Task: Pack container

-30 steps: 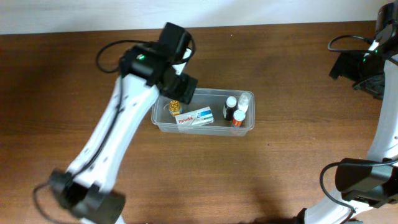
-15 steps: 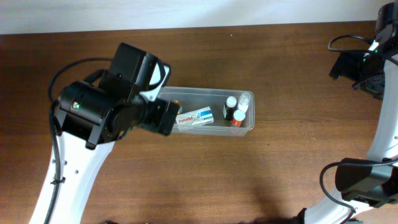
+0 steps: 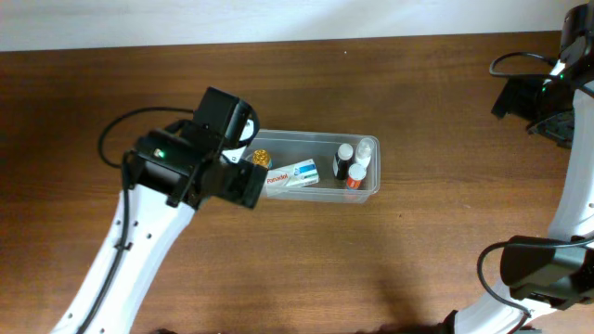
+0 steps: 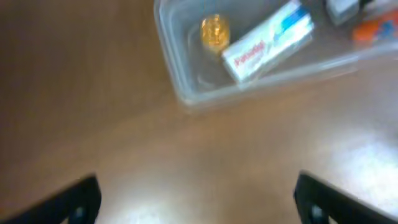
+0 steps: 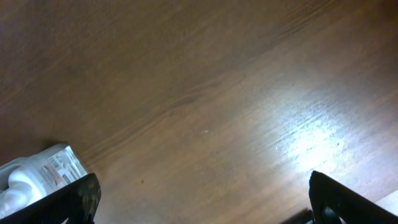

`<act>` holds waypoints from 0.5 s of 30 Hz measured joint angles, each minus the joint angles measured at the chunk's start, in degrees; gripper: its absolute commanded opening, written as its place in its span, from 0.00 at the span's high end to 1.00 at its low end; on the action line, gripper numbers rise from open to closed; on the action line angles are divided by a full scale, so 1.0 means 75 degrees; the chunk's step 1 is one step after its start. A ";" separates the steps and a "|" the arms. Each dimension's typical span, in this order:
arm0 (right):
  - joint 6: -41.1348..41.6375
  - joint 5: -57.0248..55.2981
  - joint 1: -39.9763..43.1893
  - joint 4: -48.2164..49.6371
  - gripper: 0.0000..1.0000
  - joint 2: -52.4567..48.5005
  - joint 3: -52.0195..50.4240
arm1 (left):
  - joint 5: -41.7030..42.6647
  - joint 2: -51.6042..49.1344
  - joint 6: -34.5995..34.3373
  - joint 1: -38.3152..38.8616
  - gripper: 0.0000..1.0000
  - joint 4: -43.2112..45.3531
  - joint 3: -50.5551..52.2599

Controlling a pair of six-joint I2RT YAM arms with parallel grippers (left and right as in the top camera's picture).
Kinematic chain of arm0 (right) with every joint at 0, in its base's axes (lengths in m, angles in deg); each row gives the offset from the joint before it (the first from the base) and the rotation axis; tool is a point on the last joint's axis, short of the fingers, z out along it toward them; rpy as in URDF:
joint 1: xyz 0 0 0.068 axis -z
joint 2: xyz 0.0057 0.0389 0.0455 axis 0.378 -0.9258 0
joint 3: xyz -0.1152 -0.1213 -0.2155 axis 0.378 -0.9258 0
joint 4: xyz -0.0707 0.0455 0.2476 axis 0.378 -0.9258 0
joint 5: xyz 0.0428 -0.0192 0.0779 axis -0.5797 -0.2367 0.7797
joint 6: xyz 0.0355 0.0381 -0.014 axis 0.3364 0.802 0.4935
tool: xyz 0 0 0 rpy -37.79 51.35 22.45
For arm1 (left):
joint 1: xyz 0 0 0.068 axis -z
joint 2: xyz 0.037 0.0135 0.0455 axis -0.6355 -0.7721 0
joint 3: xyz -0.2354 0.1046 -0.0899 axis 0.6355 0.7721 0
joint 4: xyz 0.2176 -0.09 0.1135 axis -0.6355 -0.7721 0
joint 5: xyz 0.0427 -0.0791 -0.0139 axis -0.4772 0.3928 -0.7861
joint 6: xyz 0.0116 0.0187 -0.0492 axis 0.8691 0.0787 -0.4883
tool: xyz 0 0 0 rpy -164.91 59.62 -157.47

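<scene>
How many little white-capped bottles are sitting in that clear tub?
3, clustered at the tub's right end: a dark bottle, a pale bottle by the far corner, an orange-labelled bottle by the near wall. The left arm covers the other end, so more may hide.

A dark brown wooden bench (image 3: 418,269) with lengthwise grain is shown across the whole view. A plain white wall (image 3: 278,19) is seen along its far edge. Bright reflections (image 5: 311,140) are visible on its glossy surface in both wrist views.

It looks like a robot lab: white robot arms (image 3: 139,250) with black cables (image 3: 509,61) at a brown wooden table (image 3: 418,250), white wall (image 3: 278,19) along the top.
</scene>
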 measured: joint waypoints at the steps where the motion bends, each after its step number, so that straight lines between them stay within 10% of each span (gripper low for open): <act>1: -0.0003 0.0003 0.0000 0.0006 0.02 0.0000 0.0000 | 0.0003 0.0172 0.0026 -0.0023 0.01 0.0653 0.0420; 15: -0.0003 0.0000 0.0000 0.0006 0.02 0.0000 0.0000 | 0.0227 0.4855 0.0061 -0.1451 0.01 0.7866 0.6639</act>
